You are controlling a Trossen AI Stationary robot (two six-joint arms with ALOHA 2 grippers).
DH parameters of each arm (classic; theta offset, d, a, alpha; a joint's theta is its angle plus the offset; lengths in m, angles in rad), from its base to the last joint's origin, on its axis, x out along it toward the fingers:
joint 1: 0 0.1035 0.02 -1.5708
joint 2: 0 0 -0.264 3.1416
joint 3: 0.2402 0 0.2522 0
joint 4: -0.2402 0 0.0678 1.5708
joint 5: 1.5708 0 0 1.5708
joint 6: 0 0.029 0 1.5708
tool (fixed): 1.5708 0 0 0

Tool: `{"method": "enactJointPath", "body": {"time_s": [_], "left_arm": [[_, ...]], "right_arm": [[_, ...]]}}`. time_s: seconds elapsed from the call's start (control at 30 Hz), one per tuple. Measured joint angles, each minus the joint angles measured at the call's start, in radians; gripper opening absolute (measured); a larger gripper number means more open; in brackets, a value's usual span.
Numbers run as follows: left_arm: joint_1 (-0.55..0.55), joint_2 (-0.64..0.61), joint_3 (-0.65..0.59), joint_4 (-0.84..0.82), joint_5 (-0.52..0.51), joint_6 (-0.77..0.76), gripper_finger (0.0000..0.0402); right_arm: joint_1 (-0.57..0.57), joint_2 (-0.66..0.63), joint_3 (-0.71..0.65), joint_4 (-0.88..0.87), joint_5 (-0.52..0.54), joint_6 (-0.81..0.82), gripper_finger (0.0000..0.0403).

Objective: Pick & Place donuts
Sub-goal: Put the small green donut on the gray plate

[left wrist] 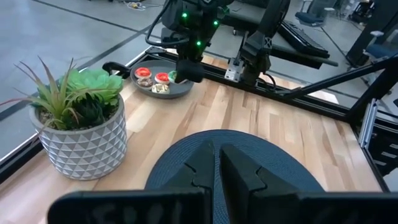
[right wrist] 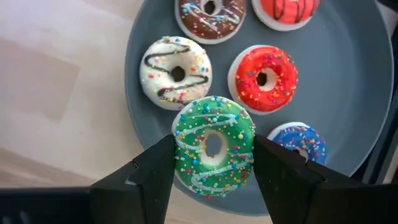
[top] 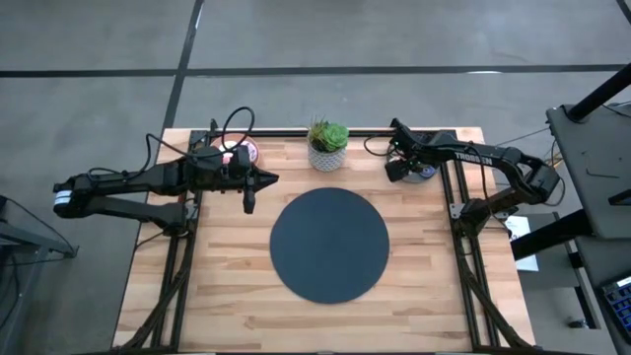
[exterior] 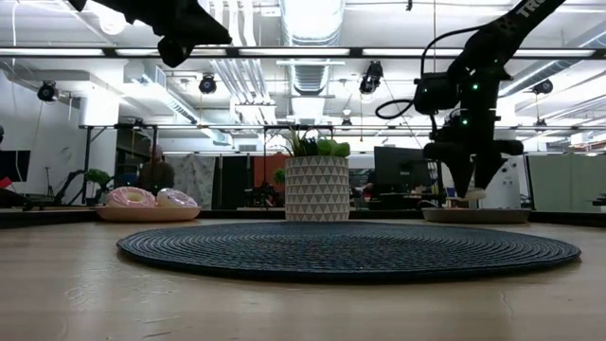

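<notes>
Gripping the green donut [right wrist: 213, 145] by its rim only, right pincer [right wrist: 213, 165] risks dropping it onto grey plate [right wrist: 348, 106]; left pincer [left wrist: 214, 165] closed, empty.

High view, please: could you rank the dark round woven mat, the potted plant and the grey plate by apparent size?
1. Dark round woven mat
2. Potted plant
3. Grey plate, unsure: the right tool covers most of it.
</notes>
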Motion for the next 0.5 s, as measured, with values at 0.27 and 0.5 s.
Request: {"method": "enactJointPath", "body": {"time_s": [0.27, 0.5], "left_arm": [[0.000, 0.000, 0.000, 0.000, 0.000, -0.011, 0.0000], [0.000, 0.000, 0.000, 0.000, -0.003, -0.021, 0.0000]], "right_arm": [[0.000, -0.006, 0.000, -0.053, 0.001, 0.141, 0.0196], [-0.001, -0.006, -0.007, -0.052, 0.001, 0.223, 0.0194]]}}
